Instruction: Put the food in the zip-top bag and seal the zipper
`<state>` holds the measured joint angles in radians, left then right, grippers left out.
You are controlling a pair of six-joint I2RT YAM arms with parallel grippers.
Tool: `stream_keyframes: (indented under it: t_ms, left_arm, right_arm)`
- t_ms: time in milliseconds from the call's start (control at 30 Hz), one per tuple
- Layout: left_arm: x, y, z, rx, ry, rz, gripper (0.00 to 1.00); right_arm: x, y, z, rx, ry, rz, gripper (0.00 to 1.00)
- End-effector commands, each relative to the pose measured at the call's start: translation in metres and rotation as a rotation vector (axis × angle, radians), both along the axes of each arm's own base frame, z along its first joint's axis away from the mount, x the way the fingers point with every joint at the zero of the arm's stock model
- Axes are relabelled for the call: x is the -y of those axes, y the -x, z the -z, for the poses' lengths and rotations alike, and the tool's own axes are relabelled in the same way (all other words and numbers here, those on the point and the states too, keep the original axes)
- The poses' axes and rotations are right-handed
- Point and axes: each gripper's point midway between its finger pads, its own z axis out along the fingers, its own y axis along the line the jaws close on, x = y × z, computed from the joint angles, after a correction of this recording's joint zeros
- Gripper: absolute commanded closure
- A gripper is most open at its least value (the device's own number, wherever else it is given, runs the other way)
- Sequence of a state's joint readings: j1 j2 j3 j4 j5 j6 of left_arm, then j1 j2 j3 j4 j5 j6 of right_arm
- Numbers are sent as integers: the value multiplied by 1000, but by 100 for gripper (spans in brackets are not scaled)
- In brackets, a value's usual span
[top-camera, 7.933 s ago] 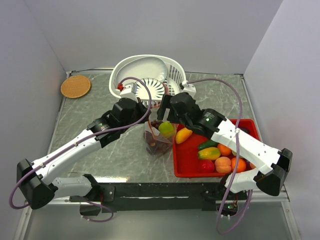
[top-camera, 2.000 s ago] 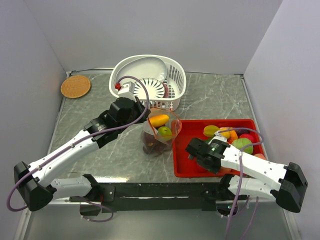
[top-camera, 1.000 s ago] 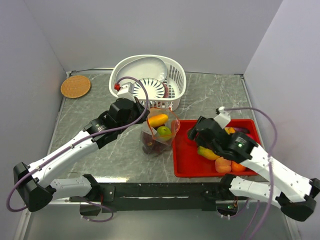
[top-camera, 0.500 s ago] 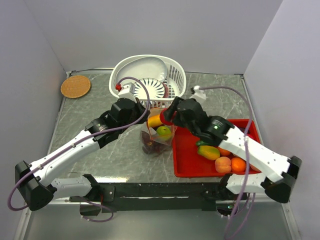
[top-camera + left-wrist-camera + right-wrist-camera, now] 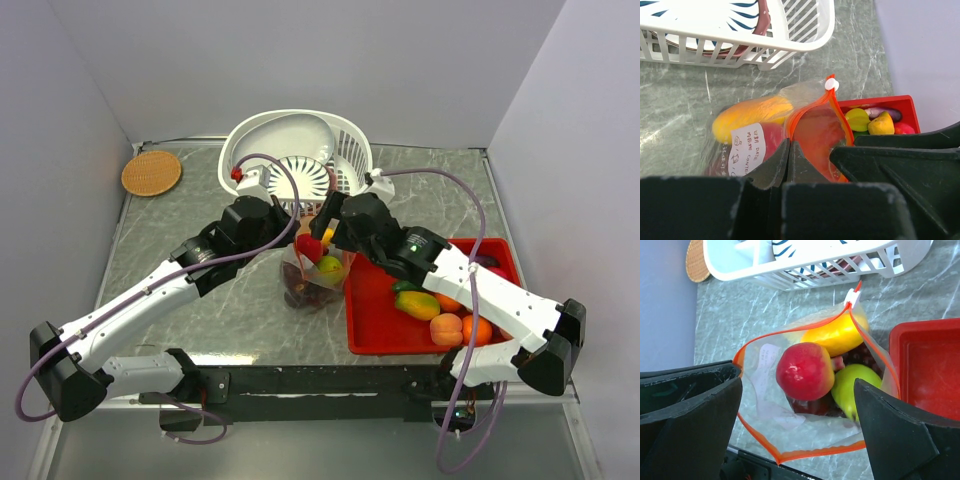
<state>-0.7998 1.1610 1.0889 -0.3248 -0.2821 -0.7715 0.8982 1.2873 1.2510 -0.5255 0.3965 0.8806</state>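
The clear zip-top bag (image 5: 318,275) stands open at mid-table, its orange-red zipper (image 5: 805,460) ringing the mouth. Inside lie a red apple (image 5: 805,371), a yellow mango (image 5: 837,335), a green pear (image 5: 860,385) and dark grapes. My left gripper (image 5: 788,146) is shut on the bag's rim on its left side (image 5: 292,247). My right gripper (image 5: 797,410) is wide open right above the mouth (image 5: 328,232), with the apple lying free below it. More food, among it a peach (image 5: 447,328), lies in the red tray (image 5: 375,320).
A white slotted basket (image 5: 295,165) with a dish in it stands just behind the bag. A woven coaster (image 5: 151,172) lies at the far left. The red tray touches the bag's right side. Grey walls close in on three sides.
My right gripper came from the tray to above the bag with the red apple and opened. The apple now lies in the bag. The left gripper kept its hold.
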Motion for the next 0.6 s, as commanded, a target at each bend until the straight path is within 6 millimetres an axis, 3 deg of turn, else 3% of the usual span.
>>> stream_keyframes:
  t_ms: [0,67,133,333,467,567]
  left_arm:
    - [5,-4,-28,55,57,9,99]
    - [5,-4,-28,55,57,13,99]
    - [4,-3,-29,59,57,14,99]
    - [2,-1,-32,70,56,18,99]
    - [1,-1,-31,72,50,22,99]
    - [1,0,-31,71,51,25,99]
  right_arm:
    - [29,-5,-30,41,-29,100,0]
    - [53,-4,-28,18,-49,195,0]
    - [90,-3,-20,-8,-21,294,0]
    - [186,6,43,-179,50,585,0]
    - [227,14,84,-276,102,722,0]
    - [254,16,103,-328,137,830,0]
